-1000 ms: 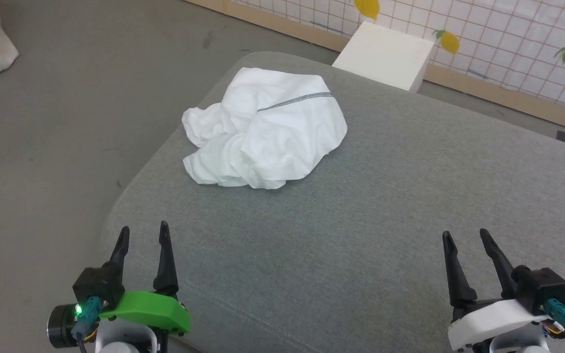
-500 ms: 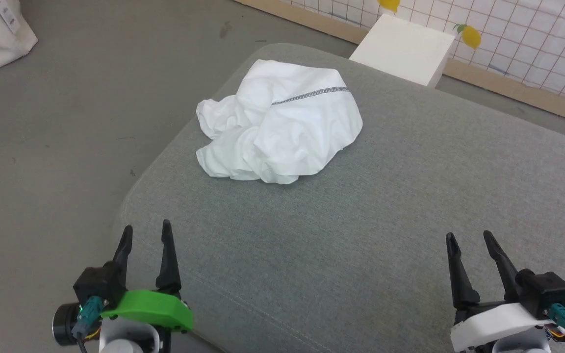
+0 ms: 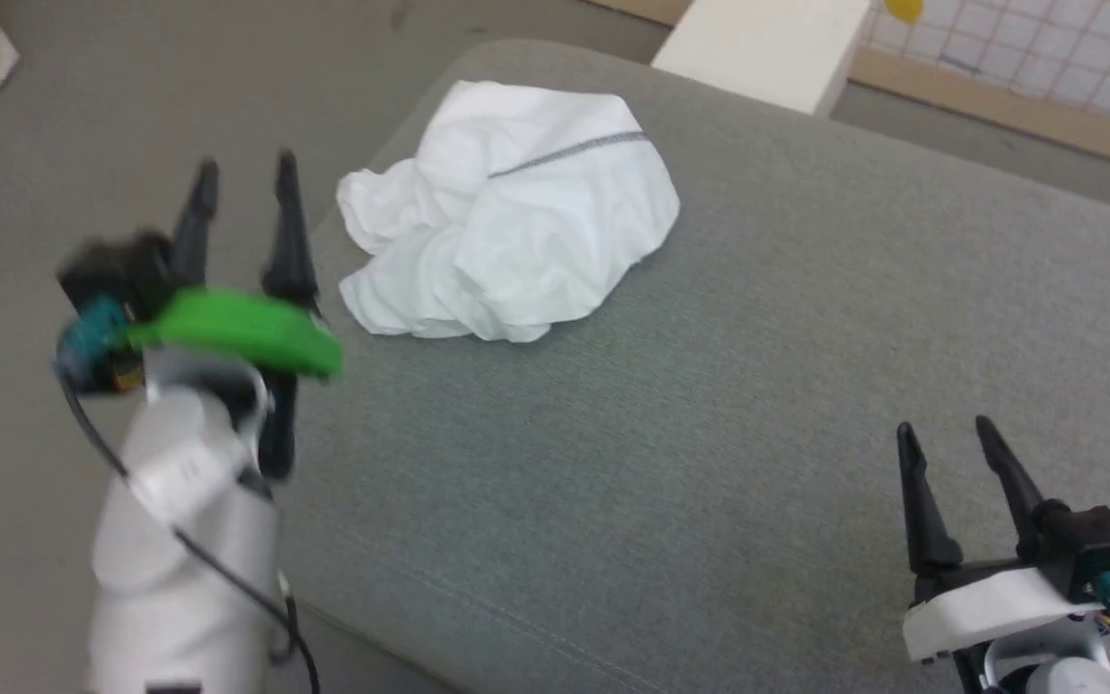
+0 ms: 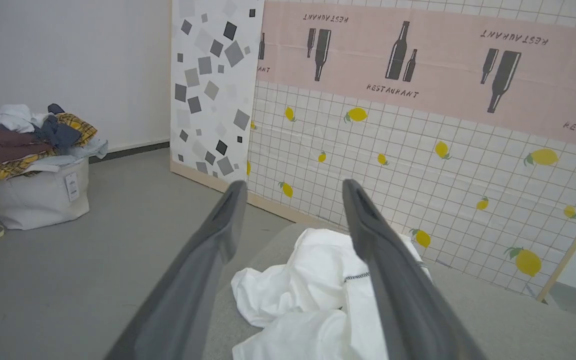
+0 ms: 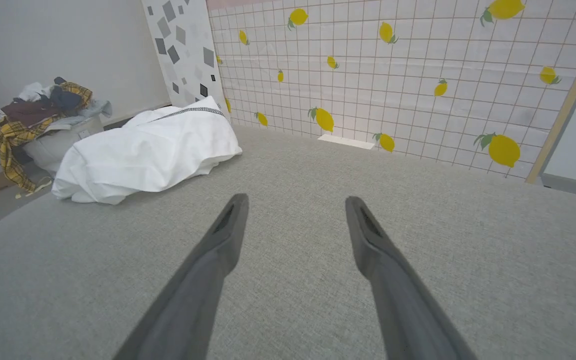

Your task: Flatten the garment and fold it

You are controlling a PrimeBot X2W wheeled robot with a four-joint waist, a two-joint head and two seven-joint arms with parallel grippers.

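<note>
The garment (image 3: 507, 222) is a crumpled white heap with a grey stitched seam, lying near the far left corner of the grey cushioned surface (image 3: 757, 386). My left gripper (image 3: 245, 172) is raised at the surface's left edge, just left of the heap, open and empty. The left wrist view looks out across the room, with the garment (image 4: 318, 300) between and below the spread fingers (image 4: 218, 235). Low at the right, my right gripper (image 3: 945, 434) stands open and empty, far from the cloth. In the right wrist view the garment (image 5: 148, 150) lies ahead to the left.
A white box (image 3: 757, 43) stands on the floor behind the surface, before a lemon-patterned partition (image 4: 418, 140). A white bin piled with clothes (image 4: 33, 165) stands on the grey floor at the left. The surface drops off at its rounded left edge.
My left arm has lifted and swung forward, close to the garment's left side. The head camera has shifted a little. The right gripper has stayed in place.
</note>
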